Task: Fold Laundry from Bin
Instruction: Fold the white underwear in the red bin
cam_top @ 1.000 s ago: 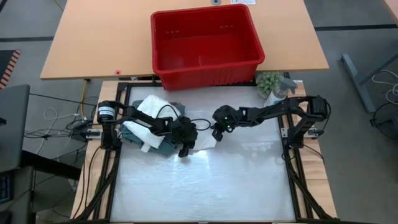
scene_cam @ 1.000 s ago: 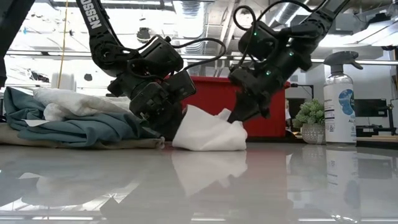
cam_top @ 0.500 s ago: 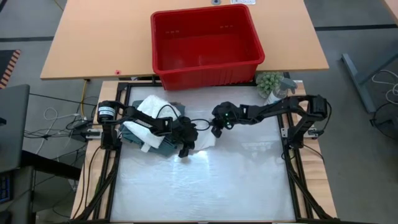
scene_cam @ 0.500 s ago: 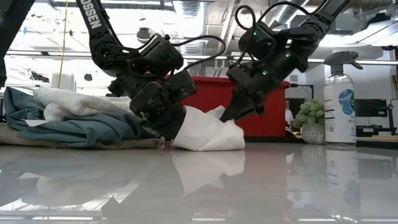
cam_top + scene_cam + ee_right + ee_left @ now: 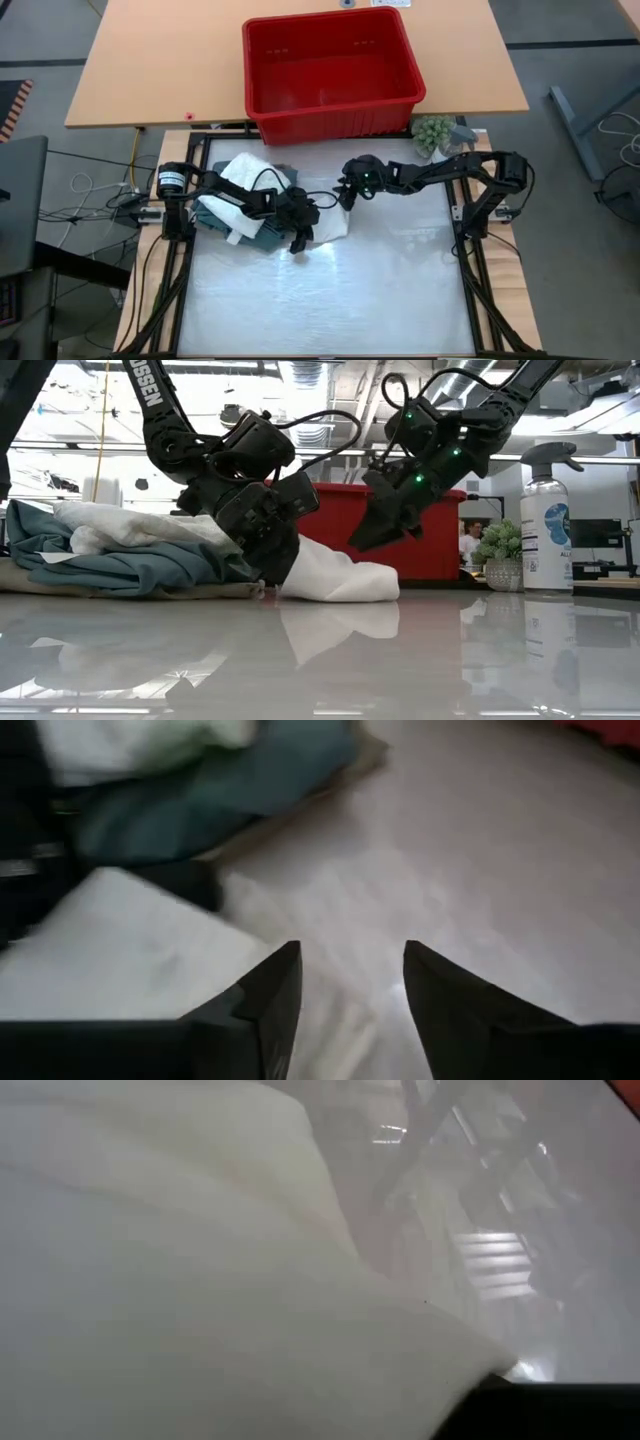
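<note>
A white cloth [image 5: 340,575] lies bunched on the glossy table, also in the high view [image 5: 331,226]. My left gripper [image 5: 274,566] is shut at its end beside the laundry pile. My right gripper [image 5: 364,541] hangs open just above the cloth's other end, with nothing between its fingers [image 5: 345,990]. The pile at the left is a white garment [image 5: 130,523] on a teal one [image 5: 120,570], with a beige layer [image 5: 100,591] underneath. The red bin [image 5: 330,70] stands beyond the table's far edge. My left gripper holds the white cloth at its end nearest the pile [image 5: 292,570], coming slanting down from the table's left. The gripper's body hides the pinch, so layers and edge do not show. The cloth fills the wrist view [image 5: 200,1280] and rests slack on the table.
A spray bottle [image 5: 547,525] and a small potted plant [image 5: 503,556] stand at the table's far right corner. The glossy mat [image 5: 330,300] toward the near edge is bare.
My right gripper has opened and let go of the white cloth's raised corner, then risen a little and drawn toward the far edge. The corner that stood up as a peak has sunk, and the cloth now lies lower and rounder.
</note>
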